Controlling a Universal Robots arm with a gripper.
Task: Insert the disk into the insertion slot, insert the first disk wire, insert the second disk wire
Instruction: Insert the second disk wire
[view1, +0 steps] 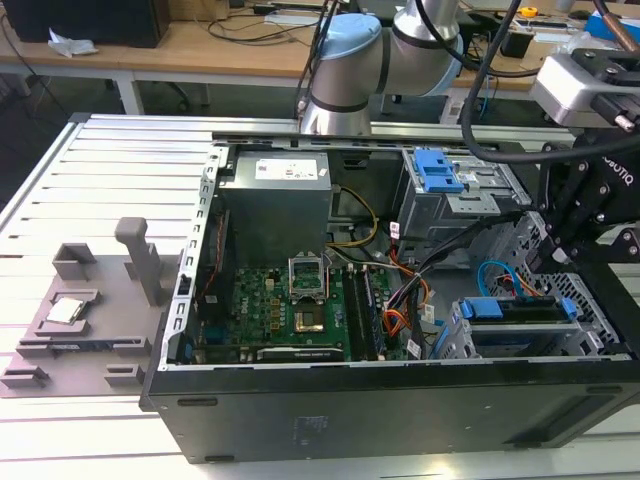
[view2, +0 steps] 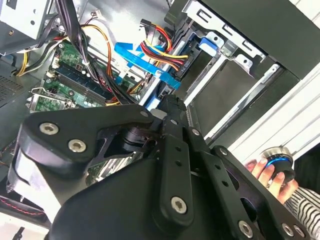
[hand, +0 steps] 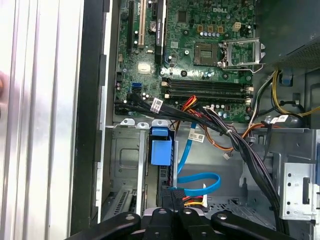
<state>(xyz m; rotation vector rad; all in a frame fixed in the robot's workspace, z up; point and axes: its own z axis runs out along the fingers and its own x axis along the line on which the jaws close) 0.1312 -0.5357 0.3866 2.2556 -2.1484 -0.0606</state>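
Gripper (view1: 556, 262): inside the open computer case (view1: 400, 400), low over the disk's rear edge.
Fingers: pressed together.
Disk (view1: 525, 315): seated in the insertion slot (view1: 460, 335), near right corner of the exterior view.

You have open room above the green motherboard (view1: 300, 305) at mid-case. Toward the exterior view's right, your gripper (view1: 565, 255) sits hemmed in: a bundle of black cables (hand: 225, 132) and looping blue flat cables (hand: 197, 182) crowd the perforated silver metal drive cage (view1: 480, 335) and block passage there.
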